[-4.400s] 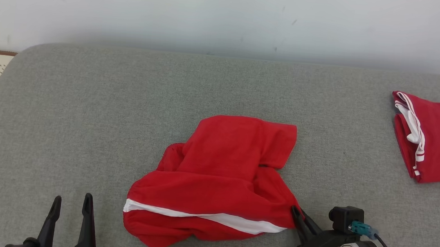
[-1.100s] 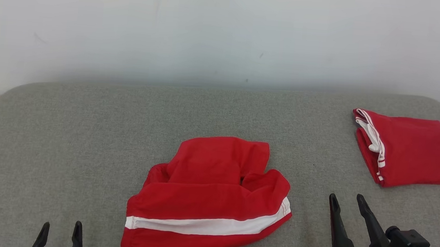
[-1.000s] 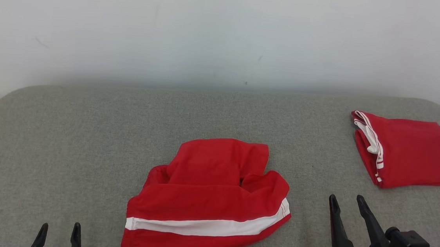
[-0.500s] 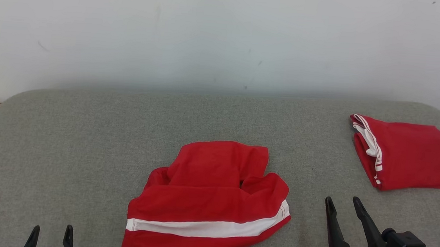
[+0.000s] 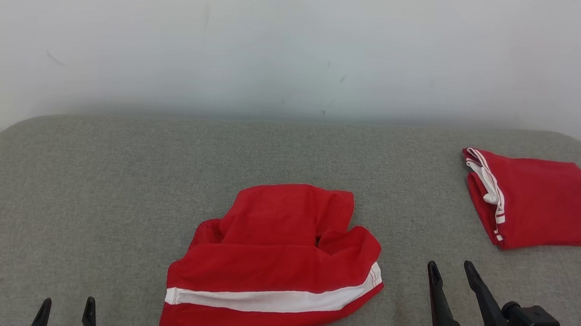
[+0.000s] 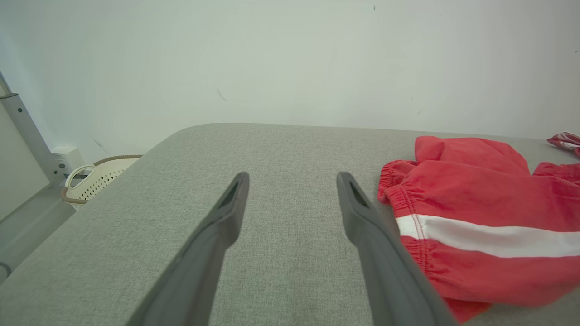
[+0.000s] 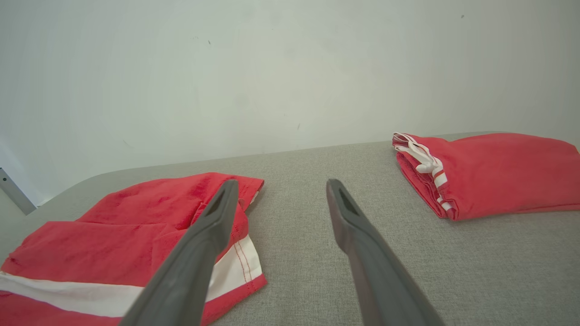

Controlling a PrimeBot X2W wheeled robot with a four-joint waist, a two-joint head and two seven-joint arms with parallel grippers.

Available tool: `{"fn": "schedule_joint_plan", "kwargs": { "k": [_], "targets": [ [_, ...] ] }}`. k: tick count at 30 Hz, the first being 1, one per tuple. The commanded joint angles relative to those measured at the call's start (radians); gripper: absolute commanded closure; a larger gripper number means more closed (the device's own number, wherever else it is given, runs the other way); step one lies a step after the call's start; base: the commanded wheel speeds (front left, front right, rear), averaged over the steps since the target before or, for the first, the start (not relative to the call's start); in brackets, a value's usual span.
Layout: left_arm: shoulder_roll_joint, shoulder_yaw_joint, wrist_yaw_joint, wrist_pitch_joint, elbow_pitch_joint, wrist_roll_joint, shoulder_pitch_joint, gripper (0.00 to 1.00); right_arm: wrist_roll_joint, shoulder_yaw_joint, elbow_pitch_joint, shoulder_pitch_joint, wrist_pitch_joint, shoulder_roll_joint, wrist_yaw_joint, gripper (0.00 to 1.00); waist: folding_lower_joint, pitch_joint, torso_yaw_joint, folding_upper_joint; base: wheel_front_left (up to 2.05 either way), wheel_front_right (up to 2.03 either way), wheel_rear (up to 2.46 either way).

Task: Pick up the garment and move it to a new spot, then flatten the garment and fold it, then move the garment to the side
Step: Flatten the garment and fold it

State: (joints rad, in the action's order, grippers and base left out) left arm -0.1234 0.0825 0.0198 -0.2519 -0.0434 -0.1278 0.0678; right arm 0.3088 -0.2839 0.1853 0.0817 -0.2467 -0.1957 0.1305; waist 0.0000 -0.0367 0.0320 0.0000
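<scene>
The garment lies crumpled at the middle of the grey cushioned surface, red with a broad white band along its near side. In the left wrist view the garment shows a gathered elastic edge. My left gripper is open at the lower left, apart from the cloth; its fingers hold nothing. My right gripper stands open to the right of the garment, a short gap away. In the right wrist view the right gripper is empty, with the garment at the left.
A second red garment, folded, with white-and-red striped trim, lies at the far right of the surface; it also appears in the right wrist view. A pale woven basket stands off the left end. A white wall runs behind.
Since the earliest frame my right gripper has left the garment's right edge and drawn back to the right, open. The camera has shifted. Over the last second hardly anything moved.
</scene>
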Motion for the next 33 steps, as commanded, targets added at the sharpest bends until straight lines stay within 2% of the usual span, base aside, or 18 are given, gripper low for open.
{"fn": "schedule_joint_plan", "kwargs": {
  "k": [1, 20, 26, 33],
  "targets": [
    [-0.007, 0.0, 0.004, -0.001, 0.003, -0.006, 0.017, 0.0, 0.0, -0.003, 0.001, -0.005, 0.0, -0.001, 0.001, 0.0, 0.0, 0.0, -0.001, 0.0, 0.0, 0.0, 0.0],
    [-0.01, -0.011, 0.018, -0.001, 0.002, -0.023, 0.014, 0.0, 0.01, -0.012, 0.011, 0.003, -0.005, 0.0, 0.001, 0.0, 0.0, -0.007, 0.0, 0.0, 0.0, 0.0, 0.0],
    [0.006, -0.029, -0.012, -0.004, -0.012, -0.062, 0.006, 0.0, 0.02, -0.029, 0.026, 0.011, 0.005, 0.002, 0.001, 0.0, 0.0, -0.007, 0.001, 0.0, 0.0, 0.0, 0.0],
    [0.015, -0.082, -0.05, -0.003, -0.05, -0.07, -0.017, 0.0, 0.039, -0.085, 0.063, 0.042, 0.027, -0.027, 0.001, 0.0, 0.0, -0.001, 0.002, 0.0, 0.0, 0.0, 0.0]
  ]
}}
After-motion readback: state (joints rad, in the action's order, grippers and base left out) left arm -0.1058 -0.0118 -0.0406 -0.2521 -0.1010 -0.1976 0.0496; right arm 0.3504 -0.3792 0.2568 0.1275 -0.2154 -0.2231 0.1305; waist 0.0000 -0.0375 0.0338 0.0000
